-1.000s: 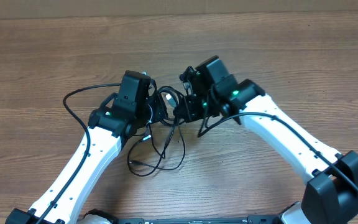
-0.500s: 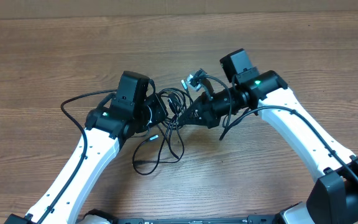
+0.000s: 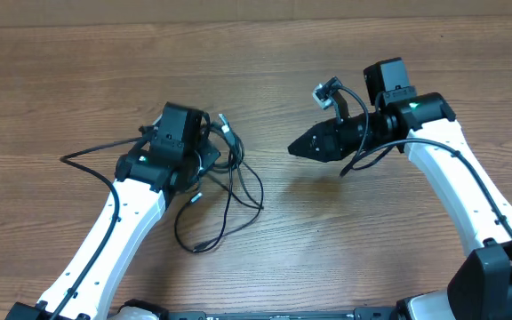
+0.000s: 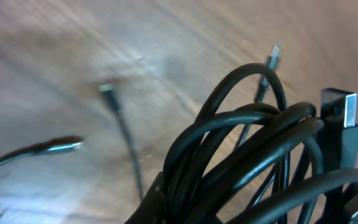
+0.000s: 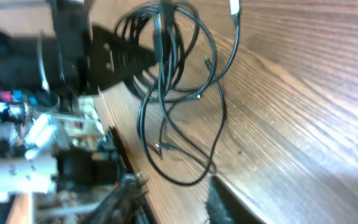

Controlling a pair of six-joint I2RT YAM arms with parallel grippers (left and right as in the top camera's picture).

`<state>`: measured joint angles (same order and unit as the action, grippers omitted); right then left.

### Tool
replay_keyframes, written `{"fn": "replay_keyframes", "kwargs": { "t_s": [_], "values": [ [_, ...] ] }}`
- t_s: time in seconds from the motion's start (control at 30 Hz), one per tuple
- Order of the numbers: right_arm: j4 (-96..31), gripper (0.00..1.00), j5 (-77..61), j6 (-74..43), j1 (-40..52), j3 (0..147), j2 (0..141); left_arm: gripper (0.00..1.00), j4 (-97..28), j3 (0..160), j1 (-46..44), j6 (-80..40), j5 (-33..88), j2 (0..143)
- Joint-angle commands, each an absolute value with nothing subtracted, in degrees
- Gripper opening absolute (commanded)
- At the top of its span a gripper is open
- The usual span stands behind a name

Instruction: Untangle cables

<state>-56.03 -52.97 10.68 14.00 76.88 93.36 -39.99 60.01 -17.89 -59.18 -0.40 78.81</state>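
The left tool (image 3: 212,149) pinches the tangled thin black cables (image 4: 247,155). The right tool (image 3: 293,149) stands spread, well apart from them

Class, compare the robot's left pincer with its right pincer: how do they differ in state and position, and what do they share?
The left pincer is shut on the bundled cables; the right pincer grips nothing, and its jaws stand parted in its wrist view. The left pincer sits at the tangle; the right pincer hangs apart from it, over bare table. Both are black, on white arms.
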Motion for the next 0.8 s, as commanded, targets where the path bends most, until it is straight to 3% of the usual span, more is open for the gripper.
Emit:
{"fn": "replay_keyframes", "kwargs": {
  "t_s": [0.0, 0.1, 0.23, 0.6, 0.63, 0.67, 0.73, 0.77],
  "values": [
    [-54.1, 0.47, -50.7, 8.9, 17.0, 77.3, 92.0, 0.04, -37.1, 60.2, -18.0, -50.1, 4.5, 78.7],
    [-49.6, 0.60, -49.0, 7.2, 20.0, 77.3, 92.3, 0.04, -36.6, 60.2, -18.0, -43.3, 6.6, 78.7],
    [-43.4, 0.66, -38.9, 2.5, 24.8, 77.3, 92.6, 0.04, -36.6, 60.2, -18.0, -37.5, 11.8, 78.7],
    [-38.6, 0.65, -6.2, -9.0, 34.0, 77.3, 93.8, 0.04, -36.1, 60.2, -18.2, -35.1, 20.0, 78.7],
    [-38.5, 0.62, -5.8, -9.0, 34.1, 77.3, 94.1, 0.04, -35.9, 60.2, -18.3, -33.8, 21.3, 78.7],
    [-38.6, 0.50, -6.1, -9.0, 34.1, 77.3, 94.4, 0.04, -35.7, 60.2, -18.5, -32.9, 22.0, 78.7],
    [-38.7, 0.17, -7.4, -8.8, 34.1, 77.3, 94.4, 0.04, -35.7, 60.2, -18.9, -31.9, 22.0, 78.7],
    [-38.7, 0.06, -8.4, -8.5, 34.1, 77.3, 94.3, 0.04, -35.9, 60.2, -19.0, -31.1, 21.8, 78.7]
  ]
}}
